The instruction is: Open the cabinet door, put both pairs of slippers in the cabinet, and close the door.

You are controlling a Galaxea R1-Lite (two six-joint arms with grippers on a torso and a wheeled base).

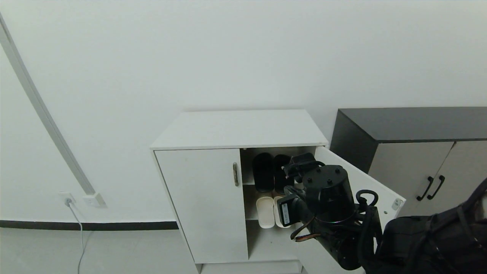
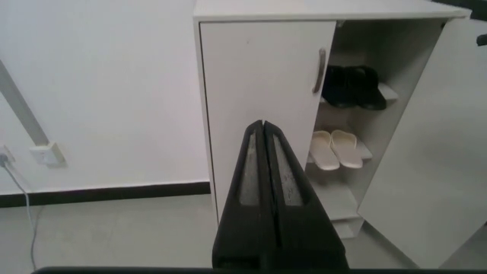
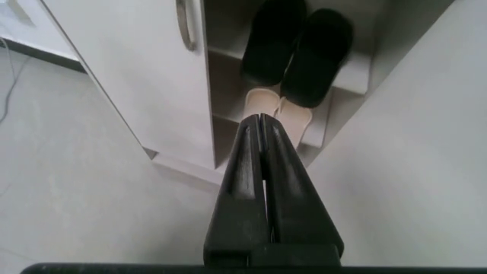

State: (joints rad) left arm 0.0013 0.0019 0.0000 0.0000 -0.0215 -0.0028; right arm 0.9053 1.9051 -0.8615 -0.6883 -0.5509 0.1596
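- my left end effector [image 2: 263, 125] is closed, empty, facing the cabinet [image 2: 259, 68].
- my right end effector [image 3: 261, 120] is closed, empty, beside the open door [image 2: 426, 152].
- black slippers [image 1: 271, 172] lie on the upper shelf [image 2: 388, 94]; white slippers [image 1: 265, 211] on the shelf below [image 2: 367, 153].

White wall [image 1: 243, 53], black skirting stripe [image 1: 87, 225], grey floor [image 1: 38, 251], plugged socket [image 1: 67, 198], and a dark-topped sideboard [image 1: 411, 125] standing right.

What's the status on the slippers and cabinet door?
Left hand, right hand shut, empty. Black slippers above white slippers, both inside. Door open, right hand at the opening.
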